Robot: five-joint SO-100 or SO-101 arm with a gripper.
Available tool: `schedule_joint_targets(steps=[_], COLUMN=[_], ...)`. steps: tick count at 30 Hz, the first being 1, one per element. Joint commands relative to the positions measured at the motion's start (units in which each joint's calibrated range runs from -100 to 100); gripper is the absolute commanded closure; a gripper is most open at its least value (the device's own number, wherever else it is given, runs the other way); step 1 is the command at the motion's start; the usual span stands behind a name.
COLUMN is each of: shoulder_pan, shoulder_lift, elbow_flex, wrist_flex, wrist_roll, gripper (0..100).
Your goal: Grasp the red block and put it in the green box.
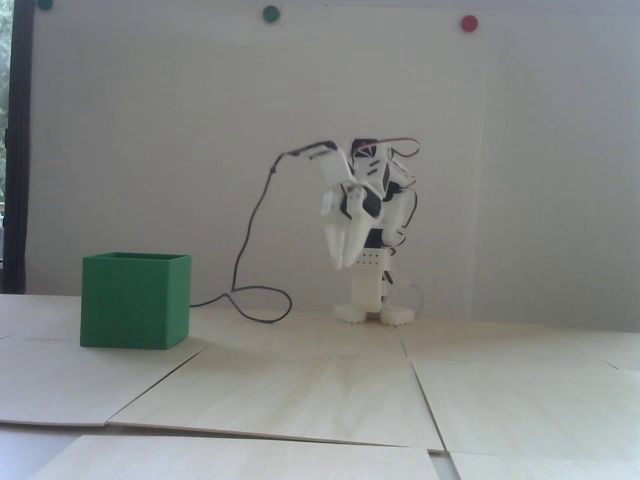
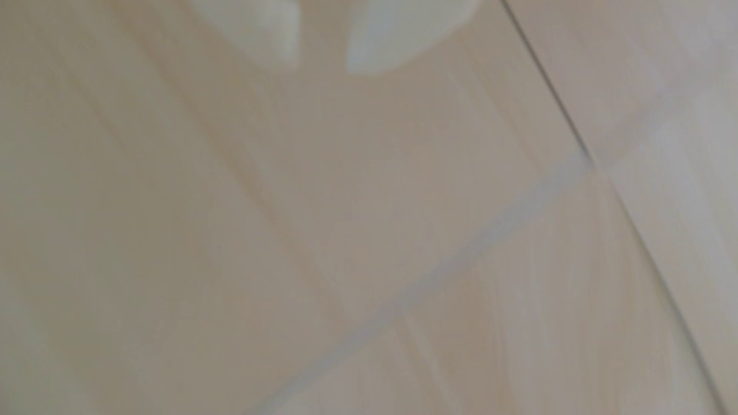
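Note:
The green box [image 1: 135,302] stands on the table at the left of the fixed view, its open top facing up. The red block shows in neither view, and the inside of the box is hidden. My white gripper [image 1: 344,264] hangs tip-down in front of the arm's base, well to the right of the box and above the table. In the wrist view the gripper [image 2: 321,66] enters from the top edge, blurred. A narrow gap of bare table shows between its two fingertips [image 2: 371,52] and nothing is held.
The table is covered with pale wooden panels [image 1: 310,390] with seams between them. A dark cable [image 1: 250,235] loops from the arm down to the table behind the box. Round green [image 1: 270,14] and red [image 1: 469,23] magnets sit on the white back wall.

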Motion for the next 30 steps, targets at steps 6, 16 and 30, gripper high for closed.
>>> schedule_joint_targets(steps=[6,16,30], shoulder_pan=[-7.0,-9.4,-9.5], shoulder_lift=[-19.2,-28.2,-39.5], elbow_flex=[24.9,35.7,35.7], wrist_flex=[-2.8,-0.6,16.2], wrist_roll=[1.6,1.6,1.5], gripper=[98,98,97])
